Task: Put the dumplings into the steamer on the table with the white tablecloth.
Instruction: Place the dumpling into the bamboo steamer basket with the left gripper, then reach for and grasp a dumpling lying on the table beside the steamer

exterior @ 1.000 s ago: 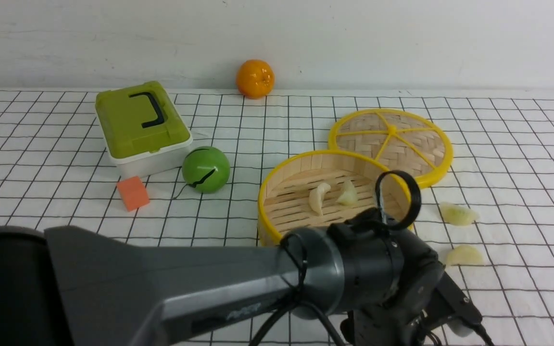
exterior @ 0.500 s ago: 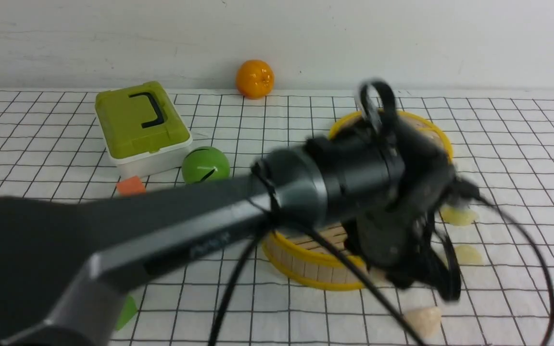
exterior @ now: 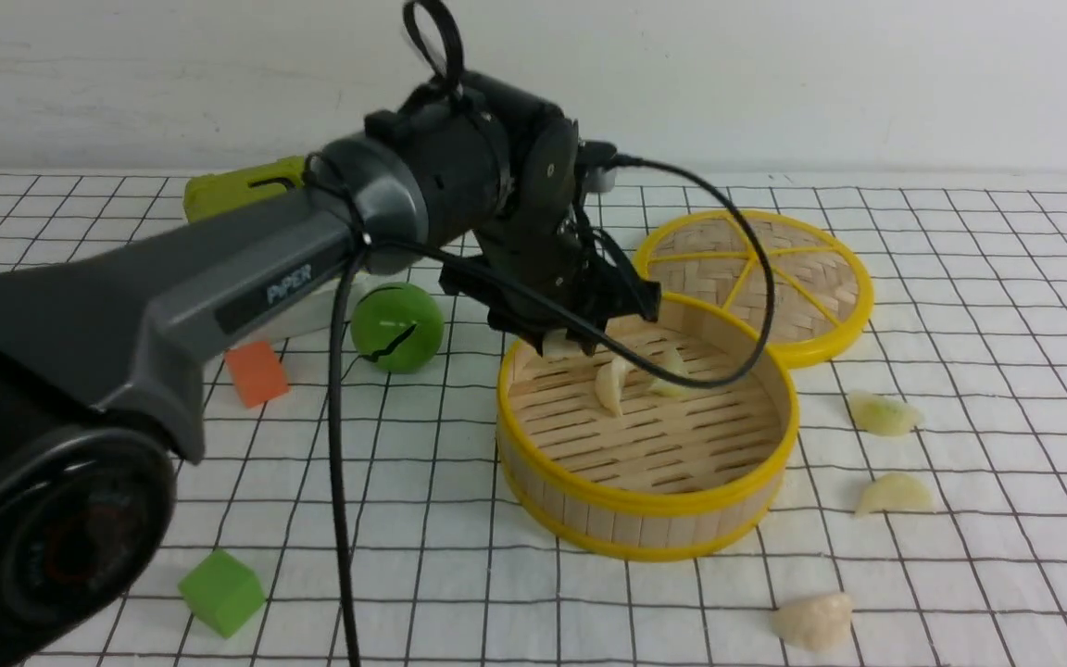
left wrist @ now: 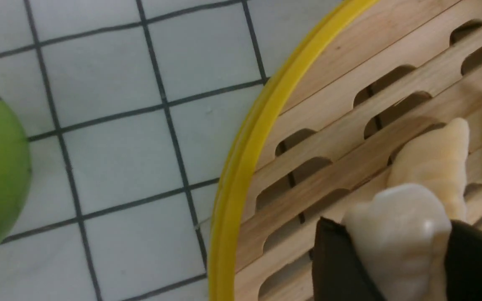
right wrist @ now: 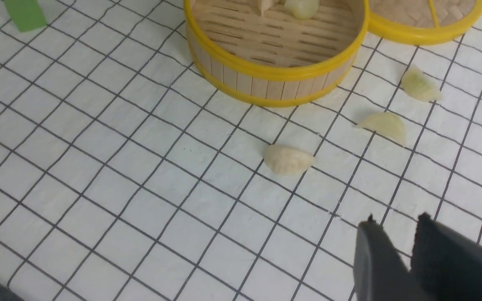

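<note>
On the white grid-printed tablecloth (exterior: 1006,278), the round yellow-rimmed bamboo steamer (exterior: 645,505) holds two pale crescent dumplings (exterior: 609,384). The left gripper (left wrist: 396,255) clasps a third dumpling (left wrist: 398,234) over it, and three more (exterior: 893,493) lie outside.

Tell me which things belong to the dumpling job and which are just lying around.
Job: steamer; two dumplings inside; held dumpling in left fingers; three loose dumplings on cloth.
Lying about: green ball, orange cube, green cube, green box.
</note>
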You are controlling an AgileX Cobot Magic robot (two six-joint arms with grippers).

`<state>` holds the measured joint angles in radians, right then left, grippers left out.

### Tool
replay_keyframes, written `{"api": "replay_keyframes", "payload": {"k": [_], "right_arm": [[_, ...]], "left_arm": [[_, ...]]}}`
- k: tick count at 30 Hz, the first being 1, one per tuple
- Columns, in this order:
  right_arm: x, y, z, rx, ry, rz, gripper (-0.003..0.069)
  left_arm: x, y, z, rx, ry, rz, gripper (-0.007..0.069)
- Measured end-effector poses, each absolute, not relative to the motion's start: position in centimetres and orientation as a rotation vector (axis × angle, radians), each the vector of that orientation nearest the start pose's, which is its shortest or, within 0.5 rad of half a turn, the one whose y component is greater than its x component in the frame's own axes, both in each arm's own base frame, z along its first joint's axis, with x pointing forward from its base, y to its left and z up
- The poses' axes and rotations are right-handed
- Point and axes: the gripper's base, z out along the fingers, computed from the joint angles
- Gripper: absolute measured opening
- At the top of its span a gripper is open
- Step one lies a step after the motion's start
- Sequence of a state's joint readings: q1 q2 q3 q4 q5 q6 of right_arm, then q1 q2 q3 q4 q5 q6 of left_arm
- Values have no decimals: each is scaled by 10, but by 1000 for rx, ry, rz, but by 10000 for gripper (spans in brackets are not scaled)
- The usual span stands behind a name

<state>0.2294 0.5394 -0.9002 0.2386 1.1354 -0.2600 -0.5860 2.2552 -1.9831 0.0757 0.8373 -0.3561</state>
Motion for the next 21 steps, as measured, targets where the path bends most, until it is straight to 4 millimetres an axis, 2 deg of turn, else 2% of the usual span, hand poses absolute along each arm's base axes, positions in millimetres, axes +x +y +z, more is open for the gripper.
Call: {"api": "replay_keyframes", "payload": {"k": [5,8,14,16,17,18,21], "right_arm": [[80,39,364,-525,2328,311,146],[96,43,357,-531,2402,315,146],[122,49,346,-526,2484,320,146],[129,50,342,-524,2504,322,147],[134,52,339,-522,2521,326,147],[138,53,337,-519,2537,332,147],[154,58,327,-509,2593,362,147]], "left_arm": [[427,-277,207,349,2593,-243,404],[424,-274,217,354,2611,-214,446],[409,-261,272,374,2597,-176,422],[398,-253,302,397,2568,-174,384],[394,-251,310,403,2560,-174,372],[386,-245,329,410,2536,-181,345],[370,-235,355,432,2511,-181,274]]}}
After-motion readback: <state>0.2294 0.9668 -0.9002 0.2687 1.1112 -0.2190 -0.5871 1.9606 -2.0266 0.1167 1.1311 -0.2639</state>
